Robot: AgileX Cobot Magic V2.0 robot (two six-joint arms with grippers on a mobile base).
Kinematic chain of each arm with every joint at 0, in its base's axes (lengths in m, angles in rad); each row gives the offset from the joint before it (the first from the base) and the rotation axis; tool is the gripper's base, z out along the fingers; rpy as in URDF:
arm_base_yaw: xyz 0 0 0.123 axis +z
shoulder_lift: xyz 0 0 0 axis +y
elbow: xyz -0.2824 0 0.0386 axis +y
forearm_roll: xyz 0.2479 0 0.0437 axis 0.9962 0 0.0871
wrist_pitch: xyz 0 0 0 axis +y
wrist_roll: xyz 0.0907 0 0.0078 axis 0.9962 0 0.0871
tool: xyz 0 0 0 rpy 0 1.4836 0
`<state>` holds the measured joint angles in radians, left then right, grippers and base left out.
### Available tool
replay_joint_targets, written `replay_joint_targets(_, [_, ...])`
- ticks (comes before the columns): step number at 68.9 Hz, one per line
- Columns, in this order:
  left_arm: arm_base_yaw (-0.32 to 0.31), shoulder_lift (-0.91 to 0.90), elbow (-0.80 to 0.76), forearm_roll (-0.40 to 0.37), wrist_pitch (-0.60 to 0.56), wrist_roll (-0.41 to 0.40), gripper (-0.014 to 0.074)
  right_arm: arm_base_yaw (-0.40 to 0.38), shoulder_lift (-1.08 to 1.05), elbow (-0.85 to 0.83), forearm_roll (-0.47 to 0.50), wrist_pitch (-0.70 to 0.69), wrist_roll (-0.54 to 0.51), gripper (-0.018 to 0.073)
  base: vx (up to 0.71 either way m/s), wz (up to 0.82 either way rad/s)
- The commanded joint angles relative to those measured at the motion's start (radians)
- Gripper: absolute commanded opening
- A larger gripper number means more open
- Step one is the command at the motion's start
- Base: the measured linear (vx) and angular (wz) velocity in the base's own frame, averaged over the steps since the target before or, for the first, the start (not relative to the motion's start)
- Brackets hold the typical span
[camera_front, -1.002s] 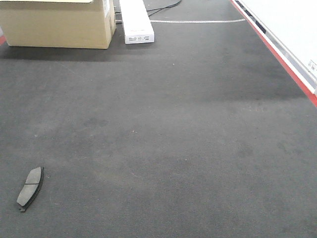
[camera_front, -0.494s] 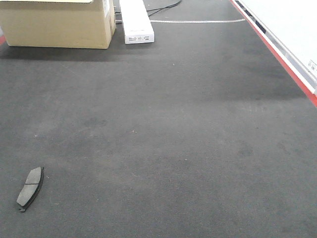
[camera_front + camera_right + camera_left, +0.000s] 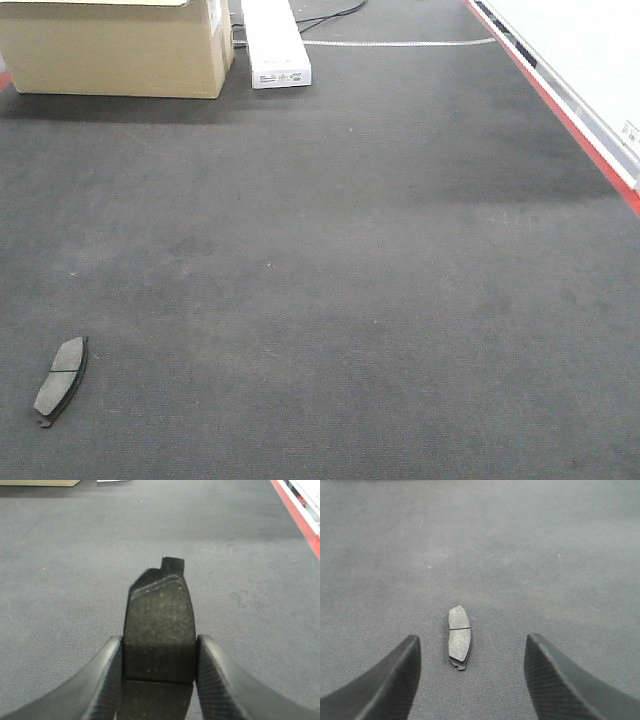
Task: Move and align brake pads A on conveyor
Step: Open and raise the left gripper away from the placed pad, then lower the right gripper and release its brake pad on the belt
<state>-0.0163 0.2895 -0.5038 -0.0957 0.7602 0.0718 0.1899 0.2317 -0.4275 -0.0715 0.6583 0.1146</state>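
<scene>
Change: over the last second, nothing in the front view has shifted. The lying brake pad (image 3: 60, 377) is in the same spot as before.
Lying brake pad: flat on the conveyor (image 3: 380, 250), near its near-left corner, grey face up with the centre groove across it. Its long axis runs roughly along the belt. In the left wrist view it (image 3: 459, 637) has a small tab at its near end.
Left gripper (image 3: 471, 641): fingers spread wide on either side of the lying brake pad, touching nothing.
Right gripper (image 3: 159, 639): clamped on the held brake pad (image 3: 159, 625), which is pinched by its side edges with the notched tab end pointing away, above the belt.
Edges: a red stripe (image 3: 560, 110) borders the belt's right side, with a white panel (image 3: 590, 50) beyond it. A sliver of red also shows at the far left.
Open room: the middle and right of the belt are bare from the near edge to the far end.
Far end: a cardboard box (image 3: 110, 50) sits at the far-left corner. A long white box (image 3: 273, 45) is just beside it, and a dark cable (image 3: 330, 15) lies behind.
Writing: the white box has a small printed label, too small to read.
Surface: matte dark grey with a rough weave and faint darker blotches. A pale seam line (image 3: 400, 42) crosses the far end.
</scene>
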Motion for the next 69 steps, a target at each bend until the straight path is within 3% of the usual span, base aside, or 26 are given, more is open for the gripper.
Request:
replay_joint_targets(1, [-0.004,0.011,-0.025,-0.012,-0.061,-0.003,0.0425,0.0,0.014,-0.032,-0.012,-0.101,-0.009,-0.0011,0.0,0.0])
replay_joint_targets(22, [-0.004,0.011,-0.025,-0.012,-0.061,-0.003,0.0425,0.0,0.13,-0.035,0.046,-0.081,0.025,-0.0006,0.0,0.0])
replay_joint_targets(52, [-0.004,0.011,-0.025,-0.012,-0.061,-0.003,0.0425,0.0,0.774,-0.291,0.039,-0.08,0.024,-0.0001,0.0,0.0])
replay_joint_targets(69, [-0.004,0.011,-0.025,-0.012,-0.061,-0.003,0.0425,-0.006,1.066,-0.442,0.04,-0.062,-0.028,0.0006,0.0,0.0])
